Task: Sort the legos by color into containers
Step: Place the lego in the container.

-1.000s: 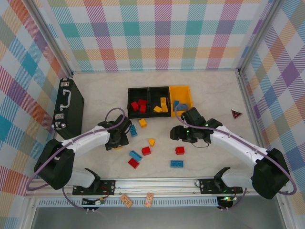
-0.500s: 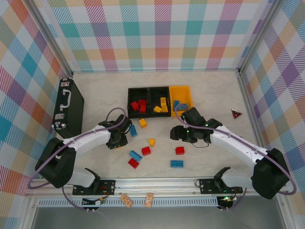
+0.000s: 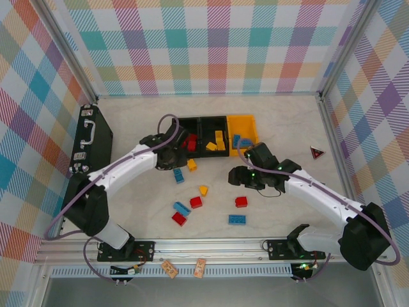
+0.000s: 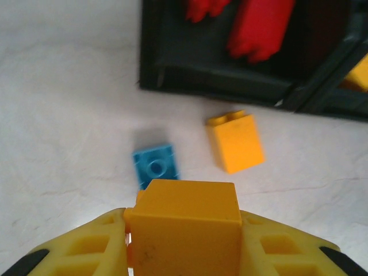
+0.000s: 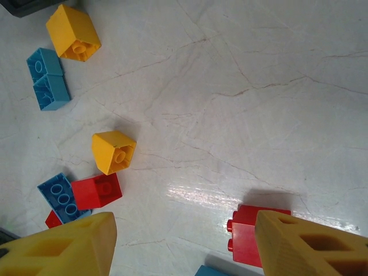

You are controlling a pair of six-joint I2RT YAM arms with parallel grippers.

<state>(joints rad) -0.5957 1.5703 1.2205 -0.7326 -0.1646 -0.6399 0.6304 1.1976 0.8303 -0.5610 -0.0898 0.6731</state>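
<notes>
1. Top external view: three containers point(image 3: 228, 119) are joined in a row at the far middle of the counter point(image 3: 140, 121). Two are black and one is orange-yellow.
2. Sorted legos point(image 3: 219, 135): red in the left black bin point(image 3: 188, 119), partly hidden by the left arm, so no count. Yellow in the middle black bin point(image 3: 214, 119). Blue in the orange-yellow bin point(image 3: 248, 121).
3. Loose on the counter between the arms are eight: three red, three blue, two yellow.
4. Left end effector point(image 4: 184, 230): clenched on one yellow lego point(image 4: 187, 210), above the counter just before the left black bin.
5. Right end effector point(image 5: 190, 247): released, nothing between its fingers. One red lego point(image 5: 247, 233) lies just beside one finger.
6. Other: one black briefcase point(image 3: 89, 144) on the left and one red-and-black triangle point(image 3: 317, 152) on the right.
</notes>
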